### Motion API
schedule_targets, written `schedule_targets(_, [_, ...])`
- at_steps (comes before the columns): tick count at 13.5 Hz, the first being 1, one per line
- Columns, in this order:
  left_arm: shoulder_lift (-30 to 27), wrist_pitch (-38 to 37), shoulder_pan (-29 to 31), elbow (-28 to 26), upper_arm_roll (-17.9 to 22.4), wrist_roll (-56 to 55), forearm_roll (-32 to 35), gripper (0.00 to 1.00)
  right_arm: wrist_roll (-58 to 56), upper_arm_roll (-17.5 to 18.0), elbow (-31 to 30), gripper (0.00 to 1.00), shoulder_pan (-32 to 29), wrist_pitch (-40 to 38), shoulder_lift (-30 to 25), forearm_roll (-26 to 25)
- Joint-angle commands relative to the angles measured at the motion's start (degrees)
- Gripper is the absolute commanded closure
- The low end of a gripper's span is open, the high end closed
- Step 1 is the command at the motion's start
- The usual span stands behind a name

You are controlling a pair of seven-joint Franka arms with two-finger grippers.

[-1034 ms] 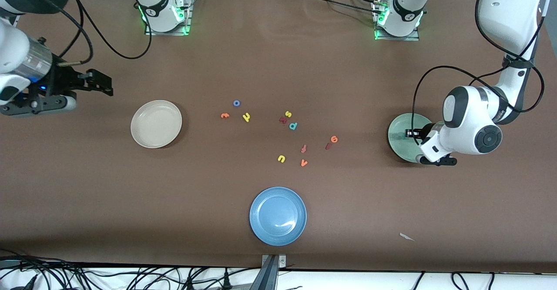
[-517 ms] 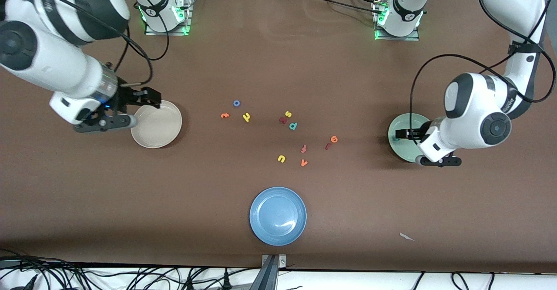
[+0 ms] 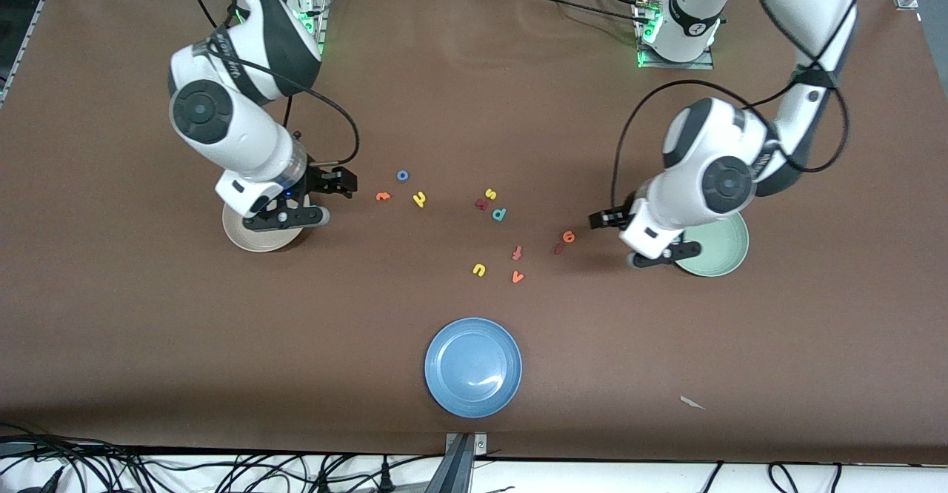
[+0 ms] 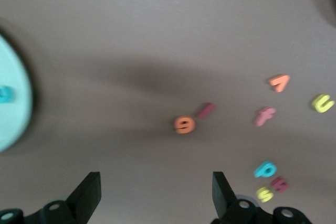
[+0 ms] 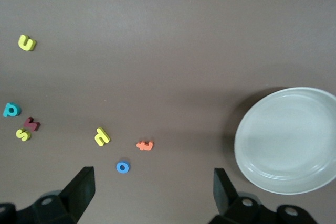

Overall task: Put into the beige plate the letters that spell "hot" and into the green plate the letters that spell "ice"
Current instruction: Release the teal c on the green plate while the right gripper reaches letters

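Observation:
The blue "o" (image 3: 403,175), orange "t" (image 3: 382,197) and yellow "h" (image 3: 419,199) lie together mid-table. My right gripper (image 3: 342,182) hangs open between them and the beige plate (image 3: 255,241), which its arm partly hides. In the right wrist view the beige plate (image 5: 294,145) holds nothing. The orange "e" (image 3: 568,237) and dark red "i" (image 3: 558,249) lie side by side, and my left gripper (image 3: 601,219) hovers open just beside them. The green plate (image 3: 722,249) is partly under that arm. In the left wrist view a teal "c" (image 4: 4,94) lies in the green plate (image 4: 13,124).
Other letters lie among them: yellow "s" (image 3: 489,193), a dark red letter (image 3: 481,203), teal "p" (image 3: 499,214), pink "f" (image 3: 517,252), yellow "u" (image 3: 478,269), orange "v" (image 3: 517,277). A blue plate (image 3: 472,367) sits nearest the front camera. A white scrap (image 3: 692,403) lies near the front edge.
My left gripper opened over the green plate, left the "c" there and moved to the "e" and "i". My right arm swung in from the table's end, over the beige plate, toward the "t".

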Motion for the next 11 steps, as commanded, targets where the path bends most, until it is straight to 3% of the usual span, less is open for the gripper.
schedule_targets(1, [3.6, 5.8, -2.2, -0.8, 0.1, -4.4, 0.9, 0.11, 3.4, 2.5, -6.2, 0.0, -1.2, 6.3, -1.0, -3.5])
schedule_targets(6, [10.1, 14.8, -4.1, -1.8, 0.4, -3.8, 1.5, 0.23, 12.0, 5.2, -9.1, 0.0, -0.9, 12.5, 3.2, -10.5])
schedule_targets(11, [11.3, 14.8, -4.0, -1.6, 0.5, -4.0, 6.5, 0.31, 18.0, 6.1, -12.5, 0.0, -0.8, 20.2, 6.4, -14.5])
